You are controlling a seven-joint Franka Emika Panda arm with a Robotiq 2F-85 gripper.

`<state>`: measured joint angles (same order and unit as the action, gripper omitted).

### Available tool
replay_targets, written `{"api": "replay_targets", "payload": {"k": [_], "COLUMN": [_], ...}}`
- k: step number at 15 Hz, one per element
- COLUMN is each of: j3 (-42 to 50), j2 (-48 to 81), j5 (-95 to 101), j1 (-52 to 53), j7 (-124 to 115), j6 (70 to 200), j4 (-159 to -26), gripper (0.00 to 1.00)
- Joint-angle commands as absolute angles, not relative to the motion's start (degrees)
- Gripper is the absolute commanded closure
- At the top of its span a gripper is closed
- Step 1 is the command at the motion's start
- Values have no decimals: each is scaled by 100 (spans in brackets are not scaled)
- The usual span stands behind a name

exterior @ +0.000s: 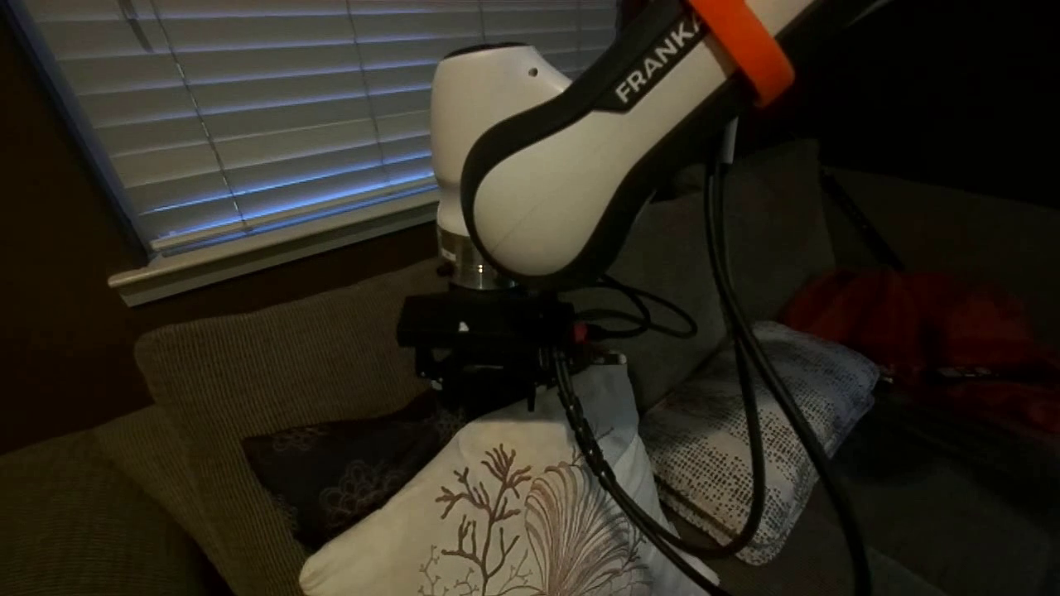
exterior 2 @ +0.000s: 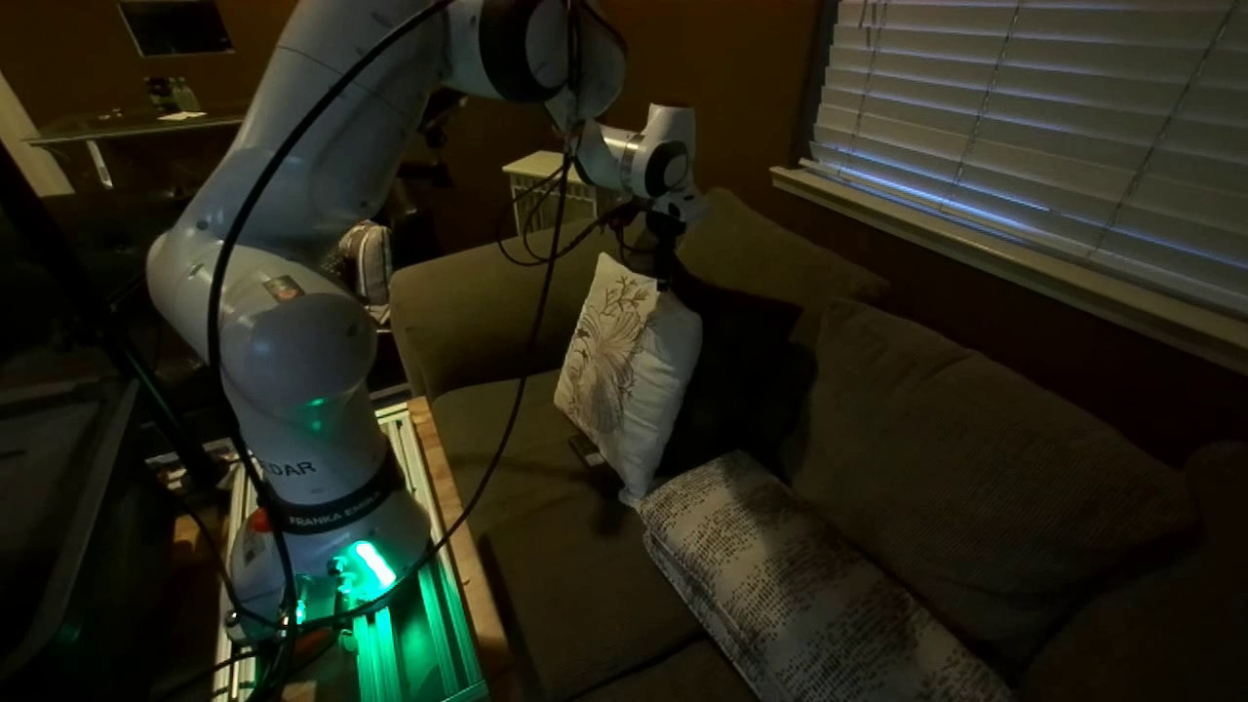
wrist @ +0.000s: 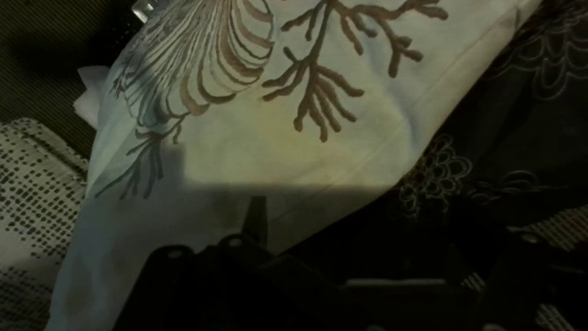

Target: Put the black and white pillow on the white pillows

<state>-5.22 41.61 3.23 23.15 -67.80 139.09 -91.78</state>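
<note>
Black and white pillow (exterior 2: 619, 361) stands tilted, patterned face toward robot base (exterior 2: 331, 517); gripper (exterior: 484, 393) near its top, jaws wide apart

The black and white pillow (exterior: 501, 513) is cream-white, drawn over with brown branching stems and a finely lined fan. The white pillow (exterior 2: 785, 580) is pale, speckled with dark dots in bands. The flowered pillow (exterior: 364, 468) is near-black with pale scalloped outlines. The sofa (exterior: 273, 364) is olive-brown with fine ribbing; the blinds (exterior: 281, 116) are whitish, edged blue; the arm (exterior: 555, 190) is white and black with 1 orange band (exterior: 749, 50).
</note>
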Motion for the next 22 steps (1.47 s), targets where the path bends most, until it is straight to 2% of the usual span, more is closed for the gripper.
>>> {"api": "replay_targets", "payload": {"k": [1, 10, 21, 22], "j3": [-528, -524, -615, -630], "j2": [4554, 5062, 5671, 5720], "j5": [-60, -289, -662, -674], "j1": [2335, 2332, 2144, 2126], "j7": [-6888, -6735, -6659, -6627], "j6": [13914, 13807, 12852, 12756], "j4": [-8712, -8063, -7136, -7052], "gripper": [0, 0, 0, 11]}}
